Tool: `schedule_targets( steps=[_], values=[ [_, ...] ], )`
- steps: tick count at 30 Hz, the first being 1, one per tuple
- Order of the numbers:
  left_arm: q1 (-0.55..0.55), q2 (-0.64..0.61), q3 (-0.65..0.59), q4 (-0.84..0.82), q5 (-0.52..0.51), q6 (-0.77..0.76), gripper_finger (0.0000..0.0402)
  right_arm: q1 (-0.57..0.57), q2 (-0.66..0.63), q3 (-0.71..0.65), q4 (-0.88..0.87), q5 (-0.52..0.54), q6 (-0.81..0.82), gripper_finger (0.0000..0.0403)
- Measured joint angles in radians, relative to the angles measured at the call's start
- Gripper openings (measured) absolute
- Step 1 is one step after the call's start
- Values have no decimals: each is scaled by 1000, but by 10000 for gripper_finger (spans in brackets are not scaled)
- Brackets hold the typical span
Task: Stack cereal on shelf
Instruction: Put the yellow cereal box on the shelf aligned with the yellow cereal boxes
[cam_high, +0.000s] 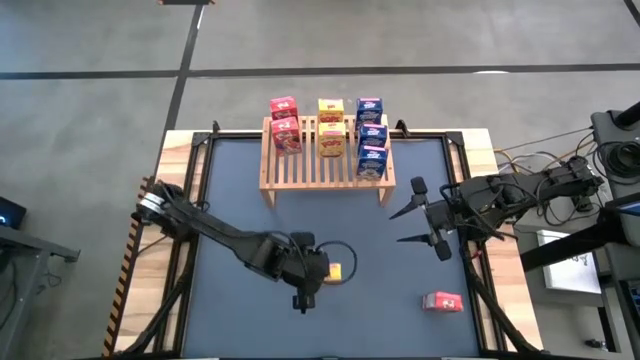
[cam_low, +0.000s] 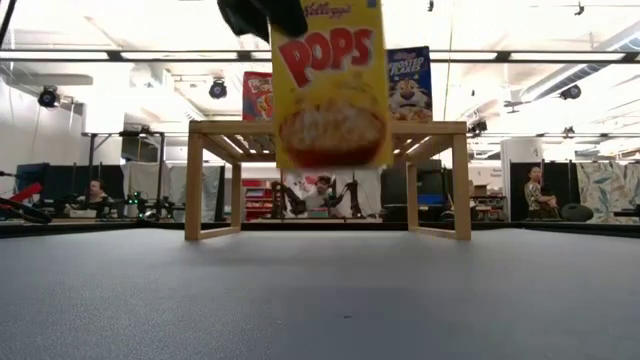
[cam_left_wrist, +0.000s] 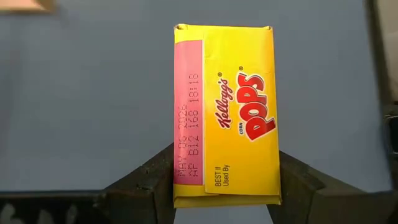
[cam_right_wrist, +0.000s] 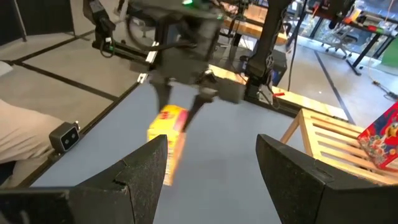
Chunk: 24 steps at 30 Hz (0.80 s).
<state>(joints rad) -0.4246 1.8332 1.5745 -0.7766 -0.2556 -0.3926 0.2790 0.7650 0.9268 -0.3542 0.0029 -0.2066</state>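
Above the table's near half, our left end effector (cam_high: 318, 272) grips the small yellow cereal box (cam_high: 335, 271); we should keep it level toward the slatted light-wood shelf (cam_high: 300, 170). Right end effector (cam_high: 418, 224) waits open.

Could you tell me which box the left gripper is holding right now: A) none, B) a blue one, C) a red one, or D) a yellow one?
D: the left gripper is shut on a yellow Corn Pops box, which hangs clear of the table in the low view.
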Motion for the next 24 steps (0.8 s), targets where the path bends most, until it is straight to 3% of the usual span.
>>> schedule_targets(
  steps=[4,15,24],
  values=[
    [48,-70,0,-51,-44,74,172,0,-16,4,1,0,-6,235],
    [256,-217,0,-58,-48,357,172,0,-25,4,1,0,-18,235],
    [457,-271,0,-33,105,522,172,0,-25,4,1,0,-13,235]
  ],
)
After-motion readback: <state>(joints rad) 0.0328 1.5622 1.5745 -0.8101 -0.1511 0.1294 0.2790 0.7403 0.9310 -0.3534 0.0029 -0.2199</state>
